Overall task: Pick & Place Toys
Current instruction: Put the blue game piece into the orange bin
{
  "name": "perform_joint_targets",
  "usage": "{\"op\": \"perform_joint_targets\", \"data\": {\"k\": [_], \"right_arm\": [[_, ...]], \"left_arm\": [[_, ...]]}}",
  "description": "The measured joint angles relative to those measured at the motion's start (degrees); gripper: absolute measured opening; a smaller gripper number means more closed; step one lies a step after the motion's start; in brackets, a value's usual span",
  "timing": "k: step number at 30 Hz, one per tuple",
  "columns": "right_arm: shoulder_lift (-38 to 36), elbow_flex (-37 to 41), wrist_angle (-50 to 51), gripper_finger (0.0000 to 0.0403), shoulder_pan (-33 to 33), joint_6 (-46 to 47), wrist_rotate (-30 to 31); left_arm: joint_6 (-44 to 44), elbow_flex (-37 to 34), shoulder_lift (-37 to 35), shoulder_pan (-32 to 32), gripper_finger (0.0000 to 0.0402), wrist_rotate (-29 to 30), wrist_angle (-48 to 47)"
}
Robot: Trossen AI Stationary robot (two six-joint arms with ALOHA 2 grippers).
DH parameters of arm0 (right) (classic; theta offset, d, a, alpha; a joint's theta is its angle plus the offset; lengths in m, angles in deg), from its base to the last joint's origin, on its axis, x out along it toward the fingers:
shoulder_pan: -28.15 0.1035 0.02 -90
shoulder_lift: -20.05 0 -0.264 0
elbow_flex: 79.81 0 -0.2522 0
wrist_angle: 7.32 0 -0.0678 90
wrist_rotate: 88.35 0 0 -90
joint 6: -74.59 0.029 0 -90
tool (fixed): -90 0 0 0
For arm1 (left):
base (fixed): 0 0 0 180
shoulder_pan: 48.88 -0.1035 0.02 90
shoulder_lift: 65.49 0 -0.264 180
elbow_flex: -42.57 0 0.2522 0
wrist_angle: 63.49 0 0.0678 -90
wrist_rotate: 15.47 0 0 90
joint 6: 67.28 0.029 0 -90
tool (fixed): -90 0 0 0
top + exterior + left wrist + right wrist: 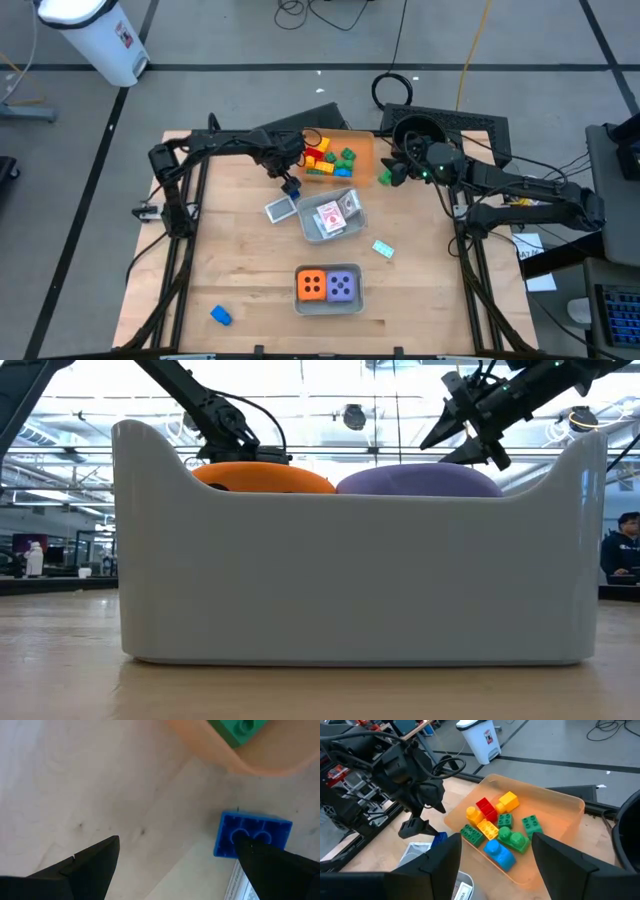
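Note:
A blue brick [292, 187] lies on the table just in front of the orange tray [362, 150], which holds red, yellow, green and blue bricks [492, 827]. My left gripper [284, 170] is open above the blue brick [252, 834]; in the left wrist view one fingertip [250, 851] stands in front of it. In the right wrist view the brick [439, 840] shows right at the lower fingertip. My right gripper [397, 168] is open and empty at the tray's right end, next to something green [385, 178]. The orange die [312, 285] and the purple die [343, 287] sit in a grey tray [328, 306].
A clear grey tray [312, 232] holds cards [335, 212]. A card [280, 209] lies to its left and a teal card [383, 248] to its right. Another blue brick [220, 315] lies near the front left. The black pot [418, 130] stands at the back right.

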Motion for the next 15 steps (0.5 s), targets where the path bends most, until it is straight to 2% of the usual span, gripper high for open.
{"op": "perform_joint_targets", "data": {"k": [11, 15], "right_arm": [[0.0, 0.0, 0.0, 0.0238, 0.0, -3.0, -0.2], [0.0, 0.0, 0.0, 0.0238, 0.0, -3.3, -0.2]], "left_arm": [[-1.0, 0.0, 0.0, 0.0, 0.0399, 4.5, -0.3], [-1.1, 0.0, 0.0, 0.0, 0.0399, 8.2, -2.6]]}}
